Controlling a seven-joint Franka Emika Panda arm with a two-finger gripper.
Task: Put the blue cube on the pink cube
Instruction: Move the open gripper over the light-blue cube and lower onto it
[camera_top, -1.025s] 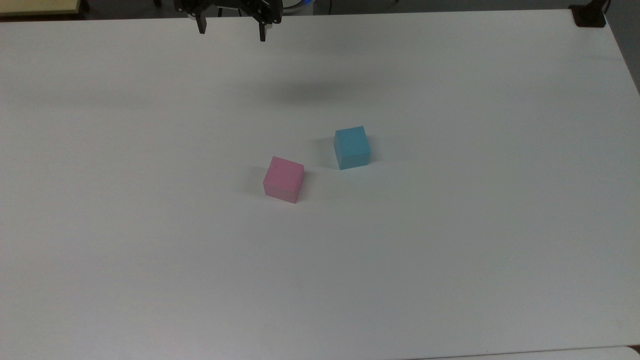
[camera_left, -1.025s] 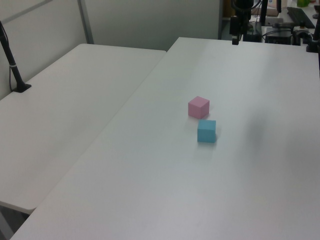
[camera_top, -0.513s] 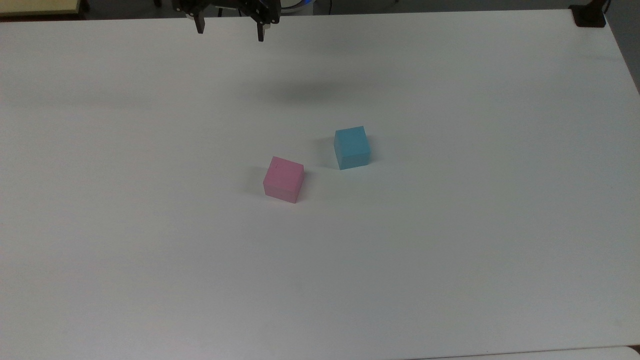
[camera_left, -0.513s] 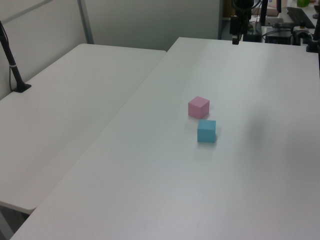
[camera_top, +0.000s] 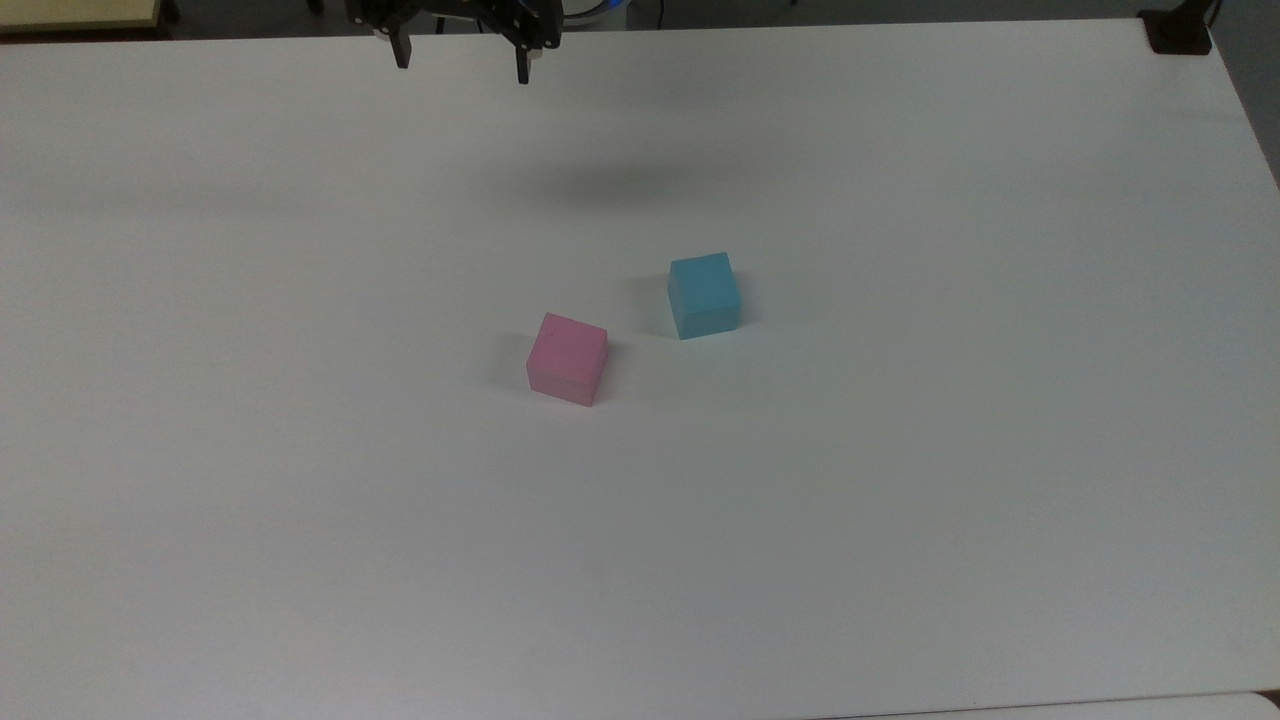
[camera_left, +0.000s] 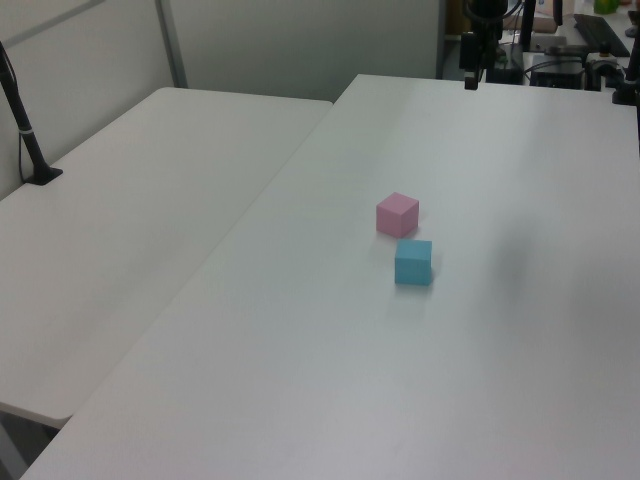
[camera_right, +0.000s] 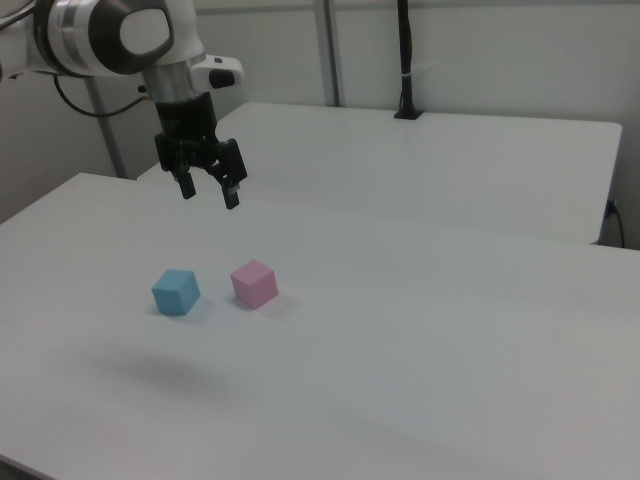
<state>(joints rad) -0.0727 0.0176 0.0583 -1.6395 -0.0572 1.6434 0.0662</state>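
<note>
The blue cube (camera_top: 705, 294) rests on the white table (camera_top: 900, 450), a short gap from the pink cube (camera_top: 568, 358). In the left view the blue cube (camera_left: 413, 261) lies nearer the camera than the pink cube (camera_left: 397, 214). In the right view the blue cube (camera_right: 176, 291) is left of the pink cube (camera_right: 254, 283). My gripper (camera_top: 462, 66) hangs open and empty high over the table's far edge at the top view's top. In the right view the gripper (camera_right: 209, 192) is in the air above both cubes.
A second white table (camera_left: 130, 230) adjoins on the left view's left, with a black post (camera_left: 25, 130) at its far edge. A black mount (camera_top: 1178, 30) sits at the top view's top right corner. Equipment (camera_left: 570, 45) stands behind the table's far end.
</note>
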